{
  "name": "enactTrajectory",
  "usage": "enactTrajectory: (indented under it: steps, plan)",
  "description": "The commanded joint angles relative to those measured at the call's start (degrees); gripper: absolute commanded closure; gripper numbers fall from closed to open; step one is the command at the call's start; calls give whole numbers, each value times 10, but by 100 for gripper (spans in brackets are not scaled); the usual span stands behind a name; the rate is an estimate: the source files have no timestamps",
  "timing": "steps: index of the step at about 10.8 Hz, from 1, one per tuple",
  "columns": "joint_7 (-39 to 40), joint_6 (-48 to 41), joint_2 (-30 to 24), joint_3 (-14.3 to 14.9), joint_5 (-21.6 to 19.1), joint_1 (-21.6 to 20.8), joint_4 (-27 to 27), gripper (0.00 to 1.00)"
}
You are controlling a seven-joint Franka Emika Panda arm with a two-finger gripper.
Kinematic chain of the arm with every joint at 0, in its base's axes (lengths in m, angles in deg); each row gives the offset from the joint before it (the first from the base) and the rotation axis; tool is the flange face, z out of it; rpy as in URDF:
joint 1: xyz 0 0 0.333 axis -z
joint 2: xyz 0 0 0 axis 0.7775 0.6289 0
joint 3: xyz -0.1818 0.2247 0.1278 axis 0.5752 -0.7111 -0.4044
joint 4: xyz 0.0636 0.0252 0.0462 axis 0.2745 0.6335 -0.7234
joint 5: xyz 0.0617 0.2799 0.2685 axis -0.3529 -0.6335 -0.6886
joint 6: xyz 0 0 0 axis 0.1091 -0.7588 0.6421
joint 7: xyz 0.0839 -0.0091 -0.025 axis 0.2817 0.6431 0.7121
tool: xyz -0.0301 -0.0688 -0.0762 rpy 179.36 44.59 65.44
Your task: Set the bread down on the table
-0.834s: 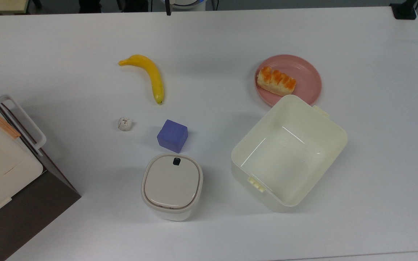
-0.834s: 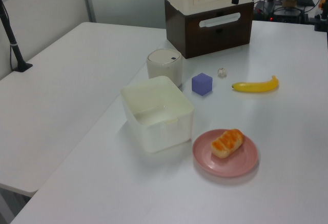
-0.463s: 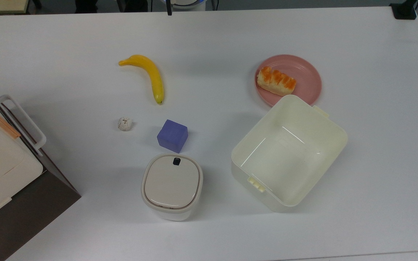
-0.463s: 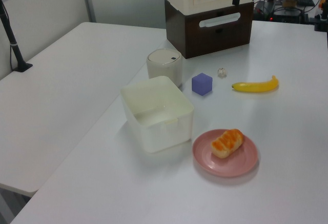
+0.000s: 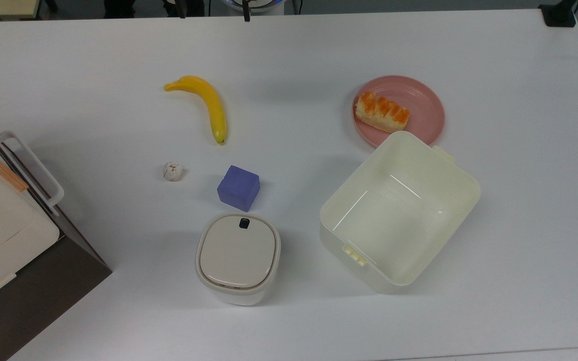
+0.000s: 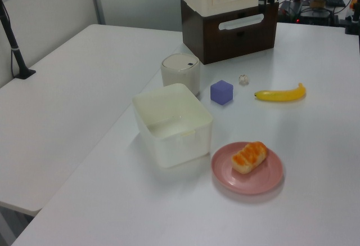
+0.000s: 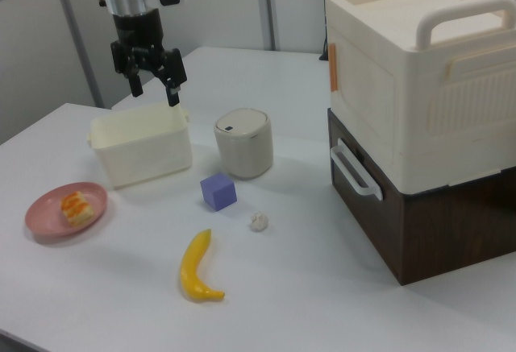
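— Black tool (image 7: 153,84) in the upper left of the right view: what is it doing?
— It hangs in the air with its fingers (image 7: 172,91) spread apart, holding nothing, high over the table's edge beyond the banana.
— Where is the bread (image 5: 382,112)?
— On the pink plate (image 5: 427,109), toward the plate's left side in the top view, upper right of that frame. The plate sits on the white tabletop (image 5: 520,200), just beside the box's upper corner. In the left view the bread (image 6: 250,156) and plate (image 6: 270,178) are low and right of centre.
— What else is there?
— A purple cube (image 5: 239,187) sits mid-frame in the top view, a lidded round bin (image 5: 238,256) just below it, a small whitish ball (image 5: 172,171) to the cube's left, and a banana (image 5: 207,104) above them. A brown-and-cream cabinet (image 7: 419,118) fills the right view's right side.
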Motion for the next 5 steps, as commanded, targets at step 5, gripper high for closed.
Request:
enactTrajectory:
  steps: [5]
  plan:
    - [73,-5,-21,-45,-12,-6,85,0]
